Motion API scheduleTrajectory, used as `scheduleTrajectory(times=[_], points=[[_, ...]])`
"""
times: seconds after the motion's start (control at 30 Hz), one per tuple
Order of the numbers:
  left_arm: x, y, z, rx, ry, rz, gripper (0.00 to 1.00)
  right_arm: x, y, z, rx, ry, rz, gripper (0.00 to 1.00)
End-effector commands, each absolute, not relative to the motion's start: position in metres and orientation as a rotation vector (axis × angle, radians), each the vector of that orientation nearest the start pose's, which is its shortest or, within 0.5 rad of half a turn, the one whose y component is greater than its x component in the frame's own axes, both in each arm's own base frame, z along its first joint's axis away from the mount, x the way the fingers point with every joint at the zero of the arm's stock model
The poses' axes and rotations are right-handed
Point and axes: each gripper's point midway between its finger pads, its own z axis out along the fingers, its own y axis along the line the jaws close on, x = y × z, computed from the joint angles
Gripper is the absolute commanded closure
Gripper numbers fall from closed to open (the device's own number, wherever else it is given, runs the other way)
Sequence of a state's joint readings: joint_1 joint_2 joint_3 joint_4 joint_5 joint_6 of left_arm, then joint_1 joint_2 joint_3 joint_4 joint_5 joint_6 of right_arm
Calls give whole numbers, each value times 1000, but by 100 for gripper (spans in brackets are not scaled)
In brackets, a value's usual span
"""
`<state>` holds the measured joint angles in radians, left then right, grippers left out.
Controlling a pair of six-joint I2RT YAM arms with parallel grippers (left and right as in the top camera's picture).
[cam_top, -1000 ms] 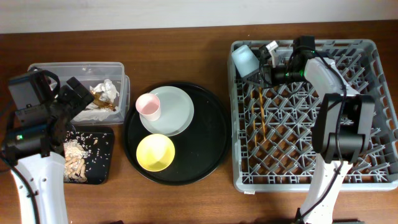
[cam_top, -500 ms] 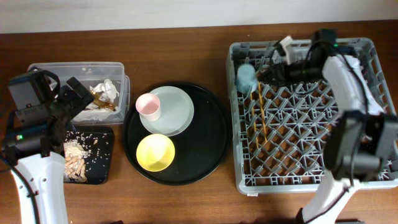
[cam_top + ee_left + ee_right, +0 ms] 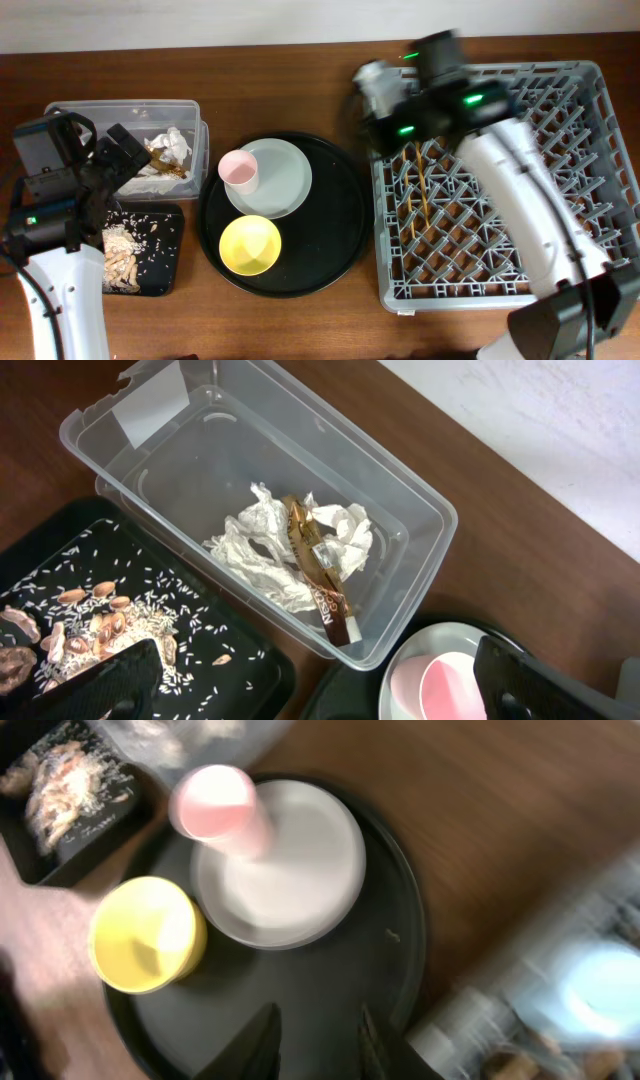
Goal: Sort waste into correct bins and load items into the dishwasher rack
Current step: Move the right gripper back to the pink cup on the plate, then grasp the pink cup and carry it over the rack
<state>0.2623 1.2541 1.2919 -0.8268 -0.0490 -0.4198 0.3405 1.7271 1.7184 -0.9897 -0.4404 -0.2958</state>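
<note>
Pink cup [image 3: 238,170] stands upright on the left edge of the plate [image 3: 285,180], inside the round tray [image 3: 335,230], w/ the bowl [image 3: 249,244] just beside it toward the front. Those three aren't yet in the rack [image 3: 600,120]. Chopsticks [image 3: 420,190] already lie across its pegs. A pale blue blur in the R wrist view is prob. the blue cup [image 3: 600,982], at the rack's corner. Waste looks sorted: tissues [image 3: 260,550] + wrapper [image 3: 315,570] in the clear box [image 3: 120,108], scraps [image 3: 120,260] in the black tray [image 3: 170,250].

R gripper [image 3: 317,1020] hangs above the round tray's right edge, fingers a little apart, nothing between them. L gripper [image 3: 315,655] is spread wide & empty, over the box/black-tray corner.

Next step, I'd judge: R arm fetches the pink cup. To do it well:
- Spread wider first, since the gap looks narrower than the cup.
- Come straight down, one finger inside the rim, one outside, so the plate isn't nudged.
- Pinch deep enough that the cup won't tip.
- Lift clear of the plate before swinging over.
- Set it mouth-down btwn pegs, away from the chopsticks.

R views are smeared, but the gripper is well above the table.
</note>
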Motion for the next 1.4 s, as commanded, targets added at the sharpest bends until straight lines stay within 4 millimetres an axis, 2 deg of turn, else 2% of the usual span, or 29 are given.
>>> scheduleTrajectory(times=[0.0, 0.03, 0.07, 0.1, 0.13, 0.17, 0.2, 0.33, 0.4, 0.5, 0.57, 0.67, 0.73, 0.87, 0.93, 1.03, 1.1, 1.17, 1.23, 1.3, 1.37], points=[[339, 101, 265, -812, 2197, -28, 1, 368, 283, 227, -1118, 2251, 317, 70], [339, 101, 265, -812, 2197, -28, 1, 365, 308, 223, -1169, 2193, 244, 68], [339, 101, 265, -812, 2197, -28, 1, 362, 322, 221, -1204, 2153, 217, 67], [339, 101, 265, -812, 2197, -28, 1, 357, 342, 217, -1256, 2102, 200, 64], [339, 101, 265, -812, 2197, -28, 1, 354, 353, 215, -1284, 2072, 199, 61], [339, 101, 265, -812, 2197, -28, 1, 348, 374, 208, -1338, 2021, 206, 55], [339, 101, 265, -812, 2197, -28, 1, 344, 389, 200, -1371, 1991, 215, 54], [339, 101, 265, -812, 2197, -28, 1, 342, 424, 168, -1412, 1954, 238, 53], [339, 101, 265, -812, 2197, -28, 1, 351, 436, 141, -1418, 1961, 236, 53], [339, 101, 265, -812, 2197, -28, 1, 359, 438, 114, -1425, 1986, 220, 52], [339, 101, 265, -812, 2197, -28, 1, 366, 434, 99, -1425, 2011, 209, 47], [339, 101, 265, -812, 2197, -28, 1, 375, 426, 86, -1415, 2045, 195, 46], [339, 101, 265, -812, 2197, -28, 1, 378, 422, 85, -1409, 2054, 190, 47], [339, 101, 265, -812, 2197, -28, 1, 381, 412, 81, -1405, 2085, 177, 62], [339, 101, 265, -812, 2197, -28, 1, 381, 405, 77, -1412, 2112, 167, 68], [339, 101, 265, -812, 2197, -28, 1, 380, 399, 74, -1417, 2137, 158, 71], [339, 101, 265, -812, 2197, -28, 1, 380, 397, 73, -1419, 2146, 155, 80], [339, 101, 265, -812, 2197, -28, 1, 380, 397, 74, -1418, 2144, 156, 96], [339, 101, 265, -812, 2197, -28, 1, 381, 399, 81, -1404, 2136, 167, 96], [339, 101, 265, -812, 2197, -28, 1, 385, 400, 104, -1305, 2148, 204, 96], [339, 101, 265, -812, 2197, -28, 1, 386, 395, 139, -1200, 2157, 268, 96]])
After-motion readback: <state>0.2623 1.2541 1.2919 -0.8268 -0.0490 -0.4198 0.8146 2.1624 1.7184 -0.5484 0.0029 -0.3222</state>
